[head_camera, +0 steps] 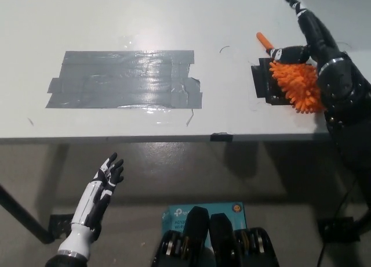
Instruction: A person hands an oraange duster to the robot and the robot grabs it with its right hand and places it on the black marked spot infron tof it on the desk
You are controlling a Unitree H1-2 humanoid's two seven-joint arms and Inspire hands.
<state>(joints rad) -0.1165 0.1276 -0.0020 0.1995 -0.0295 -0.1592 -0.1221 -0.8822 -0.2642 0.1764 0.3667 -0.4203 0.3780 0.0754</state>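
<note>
The orange duster [297, 84] lies on the white desk [174, 17] at the right, its fuzzy head over the small black marked spot [264, 84] and its handle tip pointing up-left. My black right hand [310, 38] is open just above and beside it, fingers spread, one fingertip still near the duster's head. My white left hand [98, 191] hangs open below the desk edge at the lower left.
A large grey tape patch [124, 79] covers the desk's middle left. A small black clip [220, 137] sits on the front edge. A teal box [203, 212] lies on the floor below.
</note>
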